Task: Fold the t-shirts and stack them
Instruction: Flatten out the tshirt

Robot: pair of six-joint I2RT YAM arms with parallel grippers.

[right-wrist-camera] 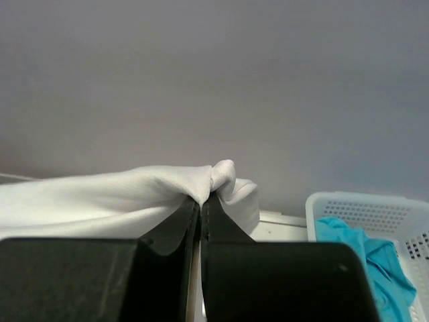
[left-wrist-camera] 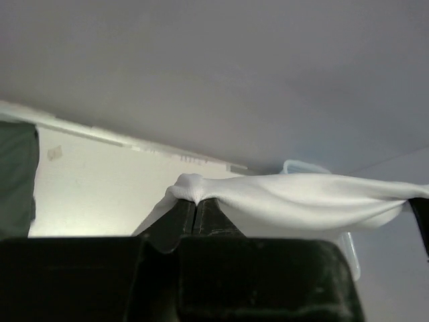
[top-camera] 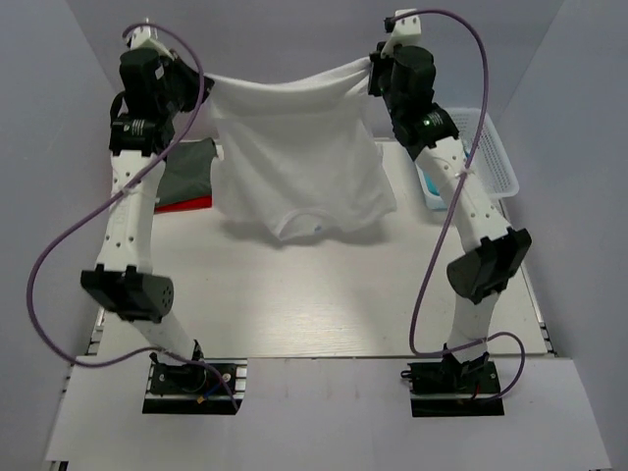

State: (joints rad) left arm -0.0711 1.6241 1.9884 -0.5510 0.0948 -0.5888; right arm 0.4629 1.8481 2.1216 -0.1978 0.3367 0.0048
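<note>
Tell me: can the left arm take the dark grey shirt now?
Probably not yet. The dark grey shirt lies near, just below it, but the left gripper is shut on a corner of the white t-shirt, stretched to the right gripper.

I see the white t-shirt is soft cloth, not shiny, with loose wrinkles. My left gripper and right gripper look like dull, hard black plastic. The basket is white plastic full of little holes, and the blue t-shirt in it is soft cloth too. The table looks smooth, white and a bit shiny.
</note>
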